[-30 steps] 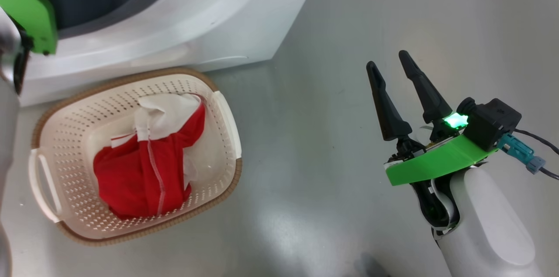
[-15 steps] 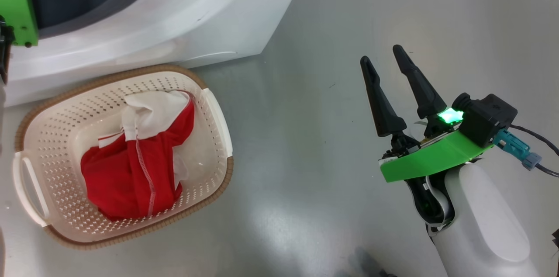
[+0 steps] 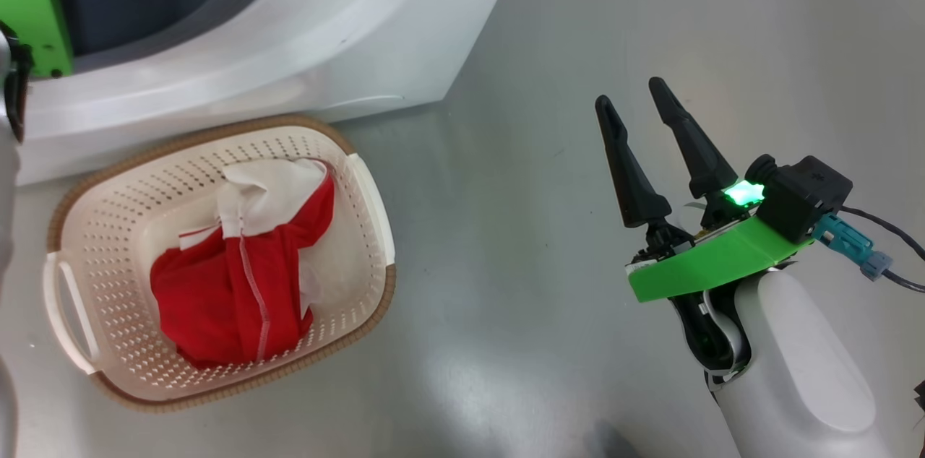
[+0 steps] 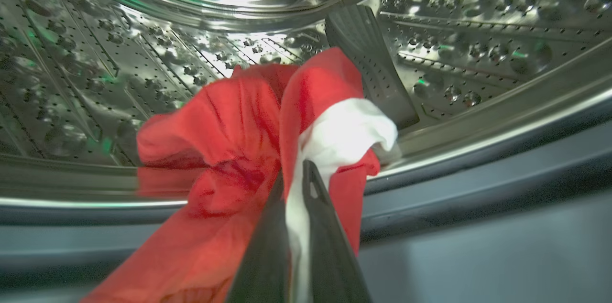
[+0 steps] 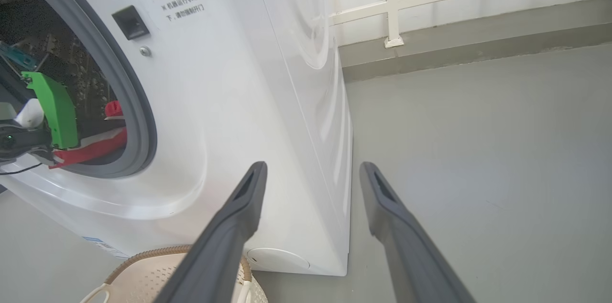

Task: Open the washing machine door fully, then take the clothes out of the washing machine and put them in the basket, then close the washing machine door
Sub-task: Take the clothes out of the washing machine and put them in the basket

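In the left wrist view my left gripper is shut on the clothes, a red garment with white lining that lies at the lip of the steel drum. Another red and white garment lies in the cream basket, which stands on the floor in front of the washing machine. My right gripper hangs open over bare floor to the right of the basket, holding nothing. Its fingers point at the machine's front corner. The washing machine door is out of view.
Grey floor spreads to the right of the machine and basket. A white railing and a low kerb run along the far wall. A grey rubber ring frames the drum opening, with my left arm's green plate inside it.
My left gripper has shut on the garment in the drum. The head view has shifted slightly, so the basket and machine only seem to move. The right arm has stayed put.
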Robot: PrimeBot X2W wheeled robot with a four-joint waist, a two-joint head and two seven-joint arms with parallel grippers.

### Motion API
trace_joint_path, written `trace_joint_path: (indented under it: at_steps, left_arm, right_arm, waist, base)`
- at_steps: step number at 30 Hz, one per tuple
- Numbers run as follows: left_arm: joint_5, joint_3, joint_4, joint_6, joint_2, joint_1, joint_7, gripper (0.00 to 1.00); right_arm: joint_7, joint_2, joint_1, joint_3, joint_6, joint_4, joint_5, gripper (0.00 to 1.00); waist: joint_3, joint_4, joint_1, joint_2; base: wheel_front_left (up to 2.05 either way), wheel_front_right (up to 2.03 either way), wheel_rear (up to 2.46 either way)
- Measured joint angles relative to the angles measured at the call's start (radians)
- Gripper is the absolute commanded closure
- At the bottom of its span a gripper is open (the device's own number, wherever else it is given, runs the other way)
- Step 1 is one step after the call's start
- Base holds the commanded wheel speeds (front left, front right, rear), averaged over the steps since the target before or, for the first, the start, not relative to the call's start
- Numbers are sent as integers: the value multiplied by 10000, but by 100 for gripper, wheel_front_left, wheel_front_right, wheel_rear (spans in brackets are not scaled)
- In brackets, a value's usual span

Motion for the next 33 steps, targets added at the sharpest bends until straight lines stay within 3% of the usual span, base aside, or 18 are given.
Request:
trace_joint_path:
  at_steps: [10,23,33]
  left_arm:
    - [-372,35,2,-276,-535,546,-1398,100]
    - [-779,198,-17,-558,-800,1707,-2577,100]
    - [-1085,384,-1279,-715,-894,2956,-2869,100]
  right_arm:
    - [0,-63,33,10,0,92,2,0]
    - [0,-234,313,157,0,401,33,0]
    - [0,-399,646,157,0,449,96,0]
  waist:
    - [-697,237,0,0]
    - [-1774,507,0,0]
    - [-2581,790,0,0]
  base:
    - [0,0,0]
    - [0,0,0]
    - [0,0,0]
